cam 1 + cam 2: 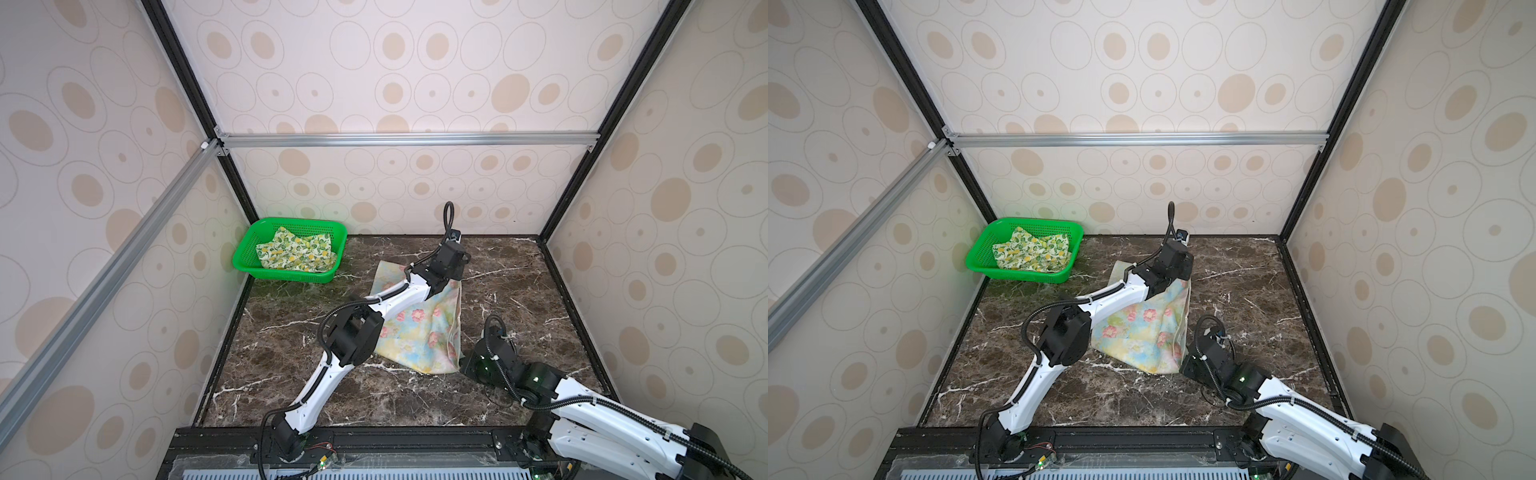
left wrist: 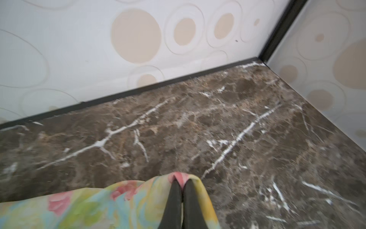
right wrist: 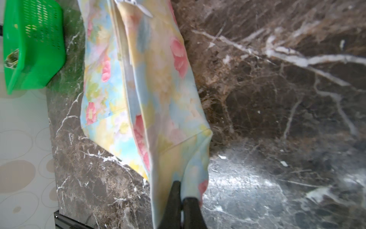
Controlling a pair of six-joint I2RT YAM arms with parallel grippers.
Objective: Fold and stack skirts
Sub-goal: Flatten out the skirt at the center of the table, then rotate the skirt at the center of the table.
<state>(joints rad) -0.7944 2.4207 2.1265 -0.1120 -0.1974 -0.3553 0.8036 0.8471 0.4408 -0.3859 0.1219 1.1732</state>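
Dark marble tabletop (image 1: 540, 291): we see left gripper (image 2: 181, 181) and right gripper (image 3: 183, 190) pinching the pastel blue-yellow floral cloth skirt (image 1: 419, 328) lying there, mid-fold; next, we judge, release it flat. Apart, the cream lemon-print skirt (image 1: 297, 251) lies in a green plastic basket (image 1: 245, 259).

Nothing legible on any of my feeds.

I can make out no letters, numbers, labels or brand marks. The floral skirt (image 1: 419, 332) and lemon skirt (image 1: 297, 251) carry only their prints. The basket (image 1: 245, 253) is plain perforated green, the walls (image 1: 395, 62) show only ovals and rings, and the table (image 1: 519, 291) shows only marble veins. The arms (image 1: 316, 390) have plain white and black casings, with no marking sharp enough for me to read from here.
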